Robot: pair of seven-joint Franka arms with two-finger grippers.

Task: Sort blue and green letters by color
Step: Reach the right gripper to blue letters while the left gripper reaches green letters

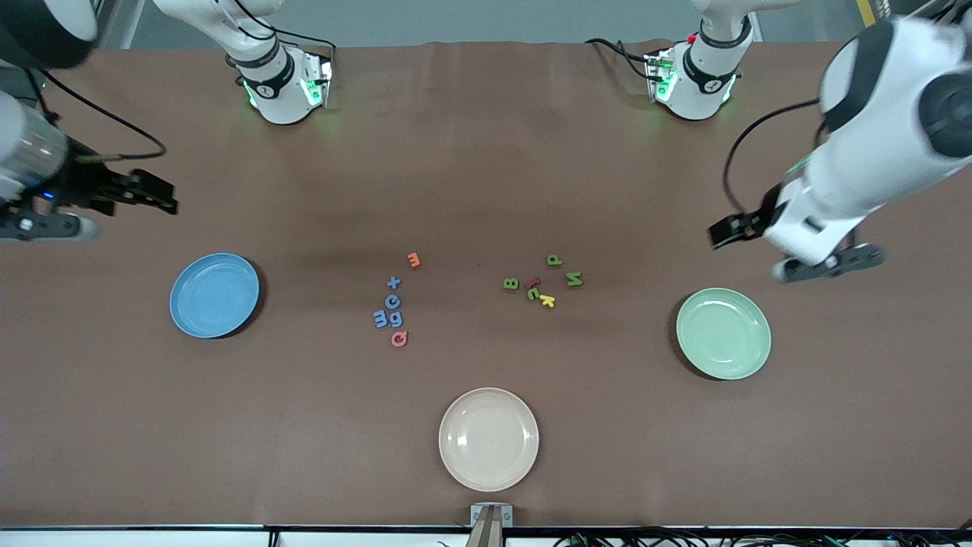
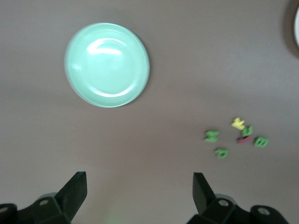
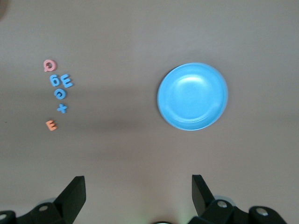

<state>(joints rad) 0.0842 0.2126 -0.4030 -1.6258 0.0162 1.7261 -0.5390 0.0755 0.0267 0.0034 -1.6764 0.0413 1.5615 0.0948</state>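
From my remote station, I see both arms raised over a brown, matte tabletop [image 1: 486, 152]. The left end effector [image 2: 140, 196] hangs over bare surface near a glossy, round green plate [image 1: 723, 333]; its fingers [image 2: 74, 189] stand wide apart, holding nothing. The right end effector [image 3: 138, 196] hangs over the right arm's end of the tabletop near a round blue plate [image 1: 214, 295], fingers [image 3: 74, 190] likewise spread and empty.

The four blue letters [image 1: 389, 305] lie flat mid-table in a tight column, toward the blue plate's end: I read a plus-like "t", a "c", a "g" and an "E" touching or nearly so. An orange "E" [image 1: 414, 260] sits apart, farther from the front camera, and a pink "Q" [image 1: 399, 339] sits just nearer than the blue group.

The four green letters [image 1: 543, 277] lie scattered toward the green plate's end: a "B", a "P", an "M", and a fourth pressed against a dark red letter [image 1: 531, 283] that I cannot read. A yellow "K" [image 1: 547, 301] lies just beside that pair.

A cream plate [image 1: 488, 438] rests nearest the front camera. All three plates are empty. The left arm's upper body is blurred and cut off at the frame edge.
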